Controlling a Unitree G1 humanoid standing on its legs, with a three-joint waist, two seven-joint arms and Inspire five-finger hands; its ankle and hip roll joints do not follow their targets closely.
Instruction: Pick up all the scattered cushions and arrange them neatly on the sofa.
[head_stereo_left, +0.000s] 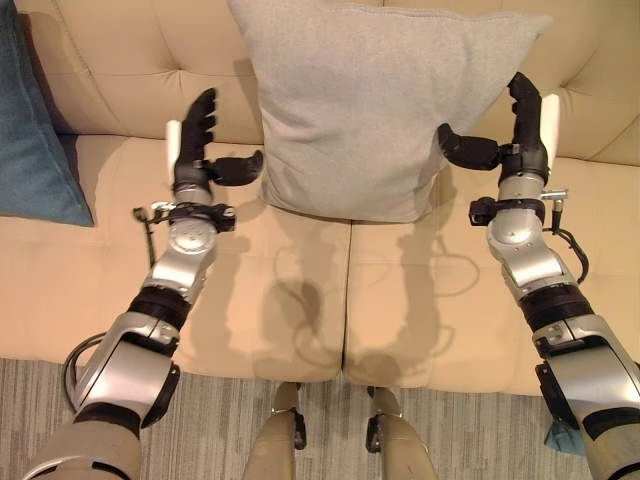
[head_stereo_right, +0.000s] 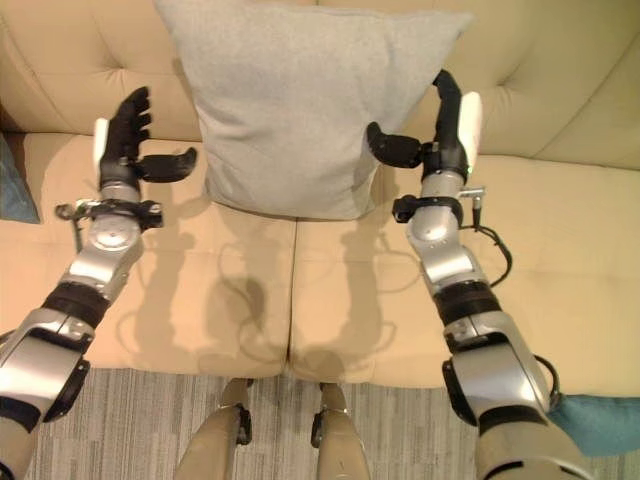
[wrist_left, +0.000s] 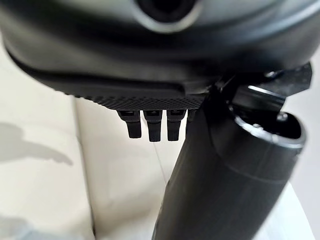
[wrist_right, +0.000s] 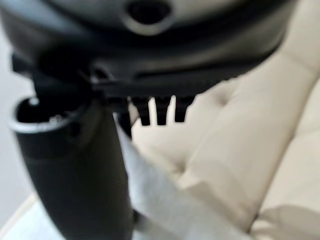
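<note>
Warm, even indoor light, bright on the beige sofa (head_stereo_left: 300, 290); no glare. Light falls from above and behind the robot: soft-edged shadows of both arms lie on the seat cushions near the sofa's front edge, and the grey cushion (head_stereo_left: 370, 100) casts a faint shadow on the seat below it. Head views sharp, slight bending of lines toward the edges. Wrist views blurred up close: the left hand (wrist_left: 150, 125) and right hand (wrist_right: 160, 110) fingers show as dark, soft shapes against pale, overexposed upholstery.
</note>
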